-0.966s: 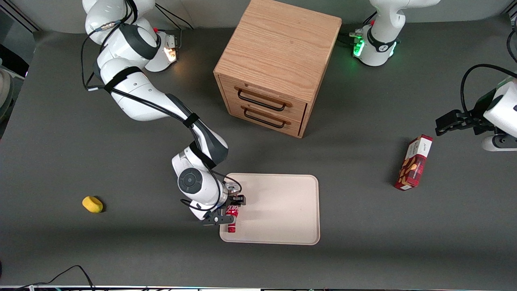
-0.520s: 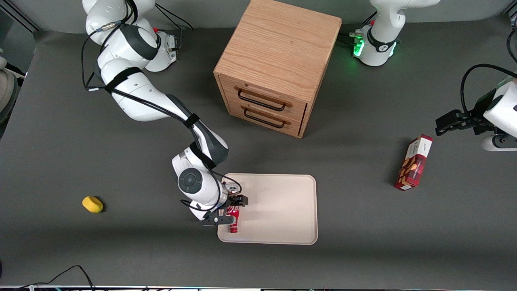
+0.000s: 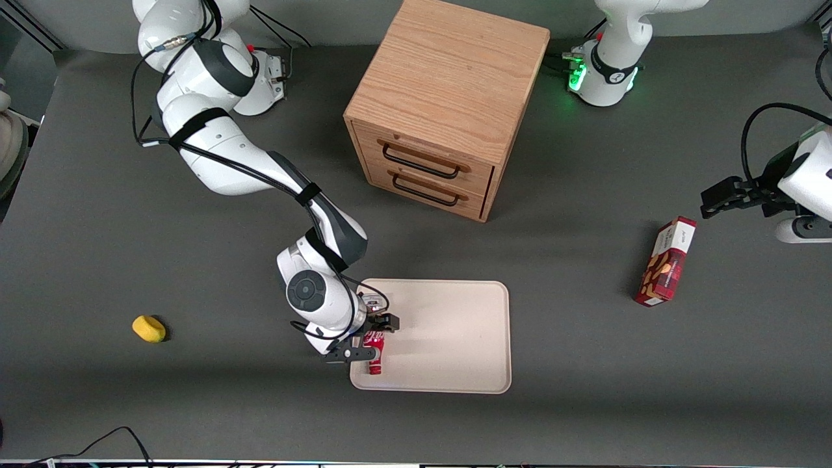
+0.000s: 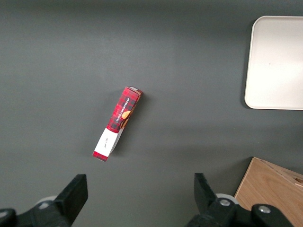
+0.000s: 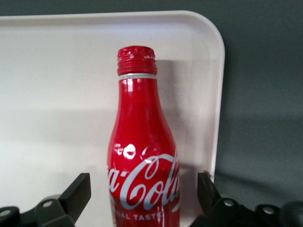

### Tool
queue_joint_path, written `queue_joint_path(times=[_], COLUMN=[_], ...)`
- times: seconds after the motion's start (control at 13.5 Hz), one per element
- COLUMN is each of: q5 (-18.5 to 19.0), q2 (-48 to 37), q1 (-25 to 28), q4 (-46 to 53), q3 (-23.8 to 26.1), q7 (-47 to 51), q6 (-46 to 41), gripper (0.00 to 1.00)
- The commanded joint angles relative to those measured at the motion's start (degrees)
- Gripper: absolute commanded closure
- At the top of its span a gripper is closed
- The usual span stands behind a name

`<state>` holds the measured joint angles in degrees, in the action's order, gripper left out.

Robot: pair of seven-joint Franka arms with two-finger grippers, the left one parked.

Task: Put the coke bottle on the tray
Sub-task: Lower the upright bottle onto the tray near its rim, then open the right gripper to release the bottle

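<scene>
The coke bottle (image 3: 374,364), small and red with white script and a red cap, lies flat on the cream tray (image 3: 448,338). It rests close to the tray's rim at the working arm's end, cap pointing toward the front camera. My gripper (image 3: 370,338) hangs low over the bottle's body and is open. In the right wrist view the coke bottle (image 5: 142,142) lies between the two black fingers of the gripper (image 5: 143,194), with a gap of bare tray (image 5: 57,71) on each side. The bottle's middle is hidden under the gripper.
A wooden drawer cabinet (image 3: 442,110) stands farther from the front camera than the tray. A red snack box (image 3: 666,263) lies toward the parked arm's end, and shows in the left wrist view too (image 4: 116,124). A yellow lump (image 3: 149,328) lies toward the working arm's end.
One second ago the tray sat slightly nearer the parked arm's end; it slid a little toward the working arm. Nothing has moved in the last half second.
</scene>
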<state>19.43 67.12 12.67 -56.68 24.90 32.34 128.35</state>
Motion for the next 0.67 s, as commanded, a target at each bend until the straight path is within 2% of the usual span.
queue_joint_path(times=[0.0,0.37,0.59], q5=[1.0,2.5,2.5], q2=[-0.3,-5.1,-14.3], q1=[1.0,0.9,-0.3], q4=[1.9,1.7,-1.5], q3=[-0.5,0.3,0.3], q7=[1.5,0.4,-5.2], q6=[-0.3,-4.6,-12.0], gripper=[0.0,0.0,0.0])
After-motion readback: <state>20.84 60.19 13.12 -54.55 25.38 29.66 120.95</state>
